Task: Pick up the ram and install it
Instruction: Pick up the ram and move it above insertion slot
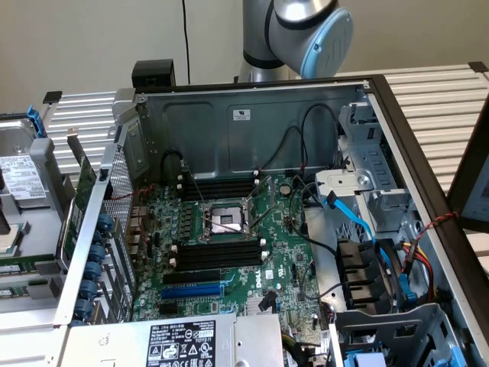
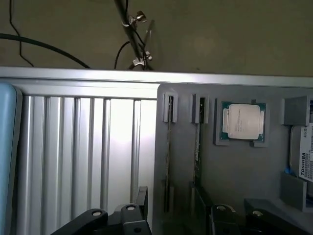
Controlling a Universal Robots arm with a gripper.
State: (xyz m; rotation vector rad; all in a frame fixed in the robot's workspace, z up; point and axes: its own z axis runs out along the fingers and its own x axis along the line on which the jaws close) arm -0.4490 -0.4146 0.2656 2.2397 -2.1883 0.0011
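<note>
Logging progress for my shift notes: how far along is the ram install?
Done: nothing yet; the black memory slots are empty. In hand: the open gripper hovers over the grey tray, where the ram stands in its holder, ungripped. Left: both the pick and the install.

We are looking into an open grey metal computer case [image 1: 229, 138] — long black slots [image 1: 218, 254] are flanking the square silver socket [image 1: 223, 220] on its green motherboard [image 1: 283, 245], a grey-and-blue robot arm [image 1: 294, 30] standing behind.
</note>
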